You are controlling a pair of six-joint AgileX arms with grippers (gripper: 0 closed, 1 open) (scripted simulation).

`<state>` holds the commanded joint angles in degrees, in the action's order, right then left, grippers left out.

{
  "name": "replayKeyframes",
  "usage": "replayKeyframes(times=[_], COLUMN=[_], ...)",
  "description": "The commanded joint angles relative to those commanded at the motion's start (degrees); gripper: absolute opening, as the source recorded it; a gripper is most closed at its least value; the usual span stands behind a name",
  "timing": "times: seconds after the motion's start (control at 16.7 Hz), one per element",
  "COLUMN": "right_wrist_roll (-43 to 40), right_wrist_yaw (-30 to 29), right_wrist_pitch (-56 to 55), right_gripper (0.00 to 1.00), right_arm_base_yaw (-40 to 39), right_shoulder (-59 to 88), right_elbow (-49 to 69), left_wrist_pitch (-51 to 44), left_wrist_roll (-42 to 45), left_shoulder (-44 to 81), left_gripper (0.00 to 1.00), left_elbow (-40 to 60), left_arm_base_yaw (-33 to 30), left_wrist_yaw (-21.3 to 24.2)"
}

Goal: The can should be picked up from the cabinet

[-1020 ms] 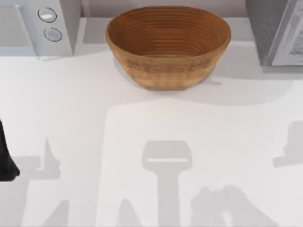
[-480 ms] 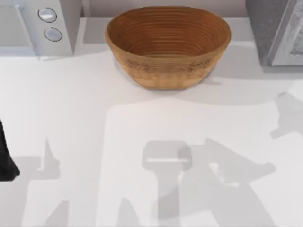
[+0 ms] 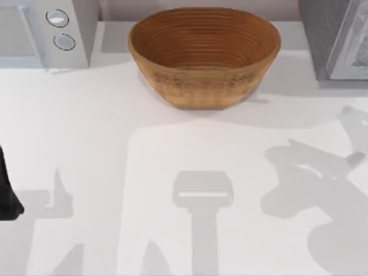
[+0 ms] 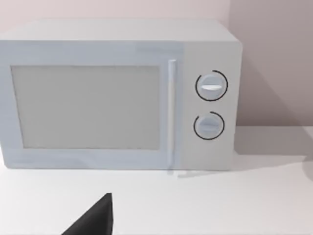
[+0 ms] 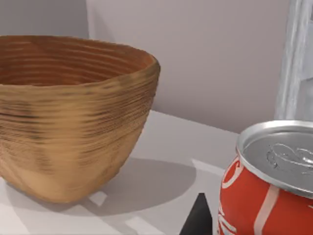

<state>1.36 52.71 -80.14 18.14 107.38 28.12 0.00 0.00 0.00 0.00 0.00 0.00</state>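
Observation:
A red can (image 5: 266,196) with a silver lid sits very close in the right wrist view. My right gripper (image 5: 254,225) is shut on it, and one dark fingertip (image 5: 198,221) lies against the can's side. Behind the can stands the grey cabinet (image 5: 296,58), which the top view places at the back right (image 3: 333,34). My left gripper (image 4: 93,220) is parked at the table's left edge (image 3: 7,192) and faces the microwave.
A brown woven basket (image 3: 204,54) stands at the back middle of the white table (image 3: 86,132), close to the can's left in the right wrist view (image 5: 63,112). A white microwave (image 3: 46,29) occupies the back left corner. Arm shadows fall across the front right.
The right arm's shadow on the table has swept from the front middle toward the right edge. The basket, microwave and left arm have not moved.

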Motion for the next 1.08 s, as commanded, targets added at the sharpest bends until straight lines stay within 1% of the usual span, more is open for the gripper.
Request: replayKeyframes(times=[0.24,0.48,0.6,0.9,1.08], right_wrist_roll=[0.14,0.21,0.23,0.31,0.15], right_wrist_yaw=[6.77,10.81,11.70,11.64,10.08], right_wrist_pitch=[-10.29,-16.35,-17.66,-17.53,-17.22], right_gripper=[0.00,0.00,0.00,0.00,0.00], right_arm_base_yaw=[2.31,3.62,3.88,3.58,2.14], right_shoulder=[13.63,21.80,23.36,23.33,24.14], right_elbow=[3.63,5.78,6.25,6.06,7.27], left_wrist_pitch=[0.00,0.00,0.00,0.00,0.00], left_wrist_roll=[0.00,0.00,0.00,0.00,0.00], left_shoulder=[0.00,0.00,0.00,0.00,0.00], left_gripper=[1.00,1.00,1.00,1.00,1.00], left_elbow=[0.00,0.00,0.00,0.00,0.00], left_arm_base_yaw=[0.00,0.00,0.00,0.00,0.00], left_wrist_yaw=[0.00,0.00,0.00,0.00,0.00])
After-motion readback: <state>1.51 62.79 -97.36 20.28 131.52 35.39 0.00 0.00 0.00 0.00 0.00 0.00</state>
